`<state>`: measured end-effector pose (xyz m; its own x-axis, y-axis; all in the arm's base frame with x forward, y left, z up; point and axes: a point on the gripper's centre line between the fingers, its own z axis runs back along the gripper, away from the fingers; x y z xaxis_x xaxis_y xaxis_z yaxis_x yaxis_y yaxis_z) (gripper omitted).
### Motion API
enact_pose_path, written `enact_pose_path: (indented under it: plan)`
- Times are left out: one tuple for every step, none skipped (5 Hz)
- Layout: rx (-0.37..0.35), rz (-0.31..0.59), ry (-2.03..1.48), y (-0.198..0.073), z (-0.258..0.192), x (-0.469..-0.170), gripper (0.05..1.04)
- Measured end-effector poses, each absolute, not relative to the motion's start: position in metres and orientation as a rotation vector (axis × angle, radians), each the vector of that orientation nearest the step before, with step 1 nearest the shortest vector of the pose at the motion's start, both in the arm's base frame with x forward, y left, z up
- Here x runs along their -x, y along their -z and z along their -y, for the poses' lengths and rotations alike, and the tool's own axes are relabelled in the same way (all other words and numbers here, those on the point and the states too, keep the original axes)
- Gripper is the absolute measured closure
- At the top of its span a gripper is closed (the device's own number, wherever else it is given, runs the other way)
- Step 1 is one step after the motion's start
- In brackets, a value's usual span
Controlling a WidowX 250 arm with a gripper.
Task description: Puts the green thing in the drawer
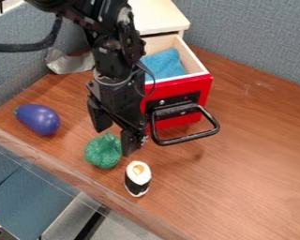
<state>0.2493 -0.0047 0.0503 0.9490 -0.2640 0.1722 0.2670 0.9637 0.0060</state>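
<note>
One green thing (102, 151) on your tabletop (252, 154), right down at your gripper (116, 139), with one open drawer (206, 89) behind.
So your green thing is a roundish, crumpled-looking lump, kinda wrinkly and bumpy with some shiny spots, sitting outside the drawer; your gripper's fingers are apart right by its upper right side, and I can't tell if they touch it. Going outward, you've got one sushi roll (138, 179) just beside it, white with a black band, one purple eggplant (38, 119) near it on the other side, and one blue cloth (165, 64) inside that red-fronted drawer, which has one black handle (185, 139).
</note>
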Motion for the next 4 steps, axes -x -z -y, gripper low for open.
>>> enact_pose_path:
  plan:
    - [0.012,0.175,0.260,-0.0500,0.0037,-0.2499,0.434]
    - [0.005,0.158,0.264,-0.0472,0.0065,-0.2483,0.736]
    - [-0.006,0.154,0.264,-0.0474,0.0061,-0.2483,0.813]
    - [-0.011,0.147,0.269,-0.0476,0.0069,-0.2472,0.813]
